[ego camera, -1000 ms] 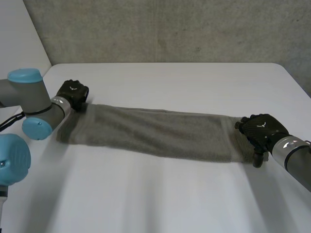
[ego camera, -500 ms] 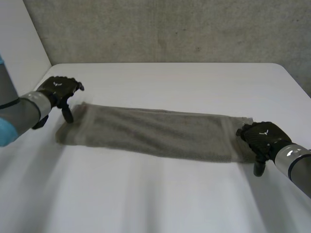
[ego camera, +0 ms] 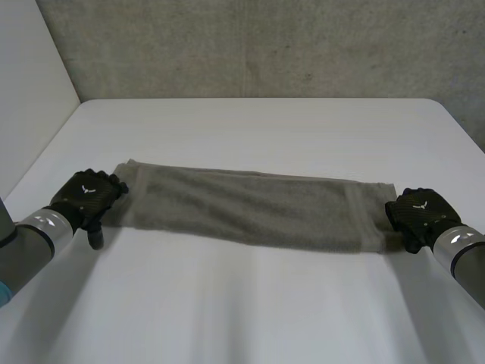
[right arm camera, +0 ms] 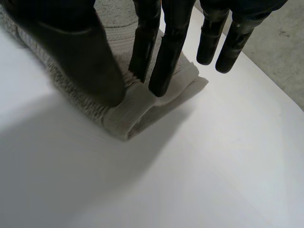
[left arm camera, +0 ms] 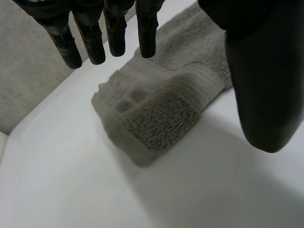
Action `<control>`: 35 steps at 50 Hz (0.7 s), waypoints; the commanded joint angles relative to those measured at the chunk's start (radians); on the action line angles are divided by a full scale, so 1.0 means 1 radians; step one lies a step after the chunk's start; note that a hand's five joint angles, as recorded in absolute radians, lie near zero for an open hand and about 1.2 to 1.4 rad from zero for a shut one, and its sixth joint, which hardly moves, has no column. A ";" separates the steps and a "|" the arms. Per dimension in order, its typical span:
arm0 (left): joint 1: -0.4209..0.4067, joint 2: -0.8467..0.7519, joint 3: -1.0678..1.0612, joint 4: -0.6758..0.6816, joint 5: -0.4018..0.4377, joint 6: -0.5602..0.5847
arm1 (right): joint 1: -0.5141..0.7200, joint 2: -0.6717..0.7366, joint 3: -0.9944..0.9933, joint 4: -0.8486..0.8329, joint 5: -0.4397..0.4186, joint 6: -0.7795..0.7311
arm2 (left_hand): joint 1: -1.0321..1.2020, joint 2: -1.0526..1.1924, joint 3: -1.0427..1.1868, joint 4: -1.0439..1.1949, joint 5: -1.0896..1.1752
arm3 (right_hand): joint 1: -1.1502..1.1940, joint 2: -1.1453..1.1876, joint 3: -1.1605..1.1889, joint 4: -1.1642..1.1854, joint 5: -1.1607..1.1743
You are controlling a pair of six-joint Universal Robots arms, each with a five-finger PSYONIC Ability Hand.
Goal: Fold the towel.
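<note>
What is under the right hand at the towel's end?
A corner of the towel, bunched and pinched between the thumb and fingers of the right hand, on the white table. The cloth beneath its palm is covered.

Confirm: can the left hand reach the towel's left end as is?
Likely yes. The left hand sits right at the towel's left end, its fingers straight and the thumb spread wide. Nothing lies between them and the cloth on the table.

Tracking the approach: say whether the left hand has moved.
Yes: the left hand came from the far left corner of the towel toward its near one.
</note>
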 commanded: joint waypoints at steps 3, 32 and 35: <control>0.002 -0.034 -0.002 0.060 -0.005 0.025 | 0.000 0.008 0.000 0.007 -0.033 0.000 | -0.045 -0.001 -0.058 -0.066 0.007 | 0.242 0.246 -0.053 -0.076 0.255; -0.003 -0.081 0.012 0.110 -0.035 0.028 | -0.184 -0.029 0.000 0.084 -0.125 -0.014 | -0.001 0.043 -0.058 -0.066 0.051 | -0.150 -0.146 -0.053 -0.076 -0.137; -0.012 -0.077 0.006 0.107 -0.036 0.025 | -0.181 -0.029 0.009 0.084 -0.131 0.000 | -0.001 0.043 -0.058 -0.066 0.051 | -0.361 -0.357 -0.053 -0.076 -0.348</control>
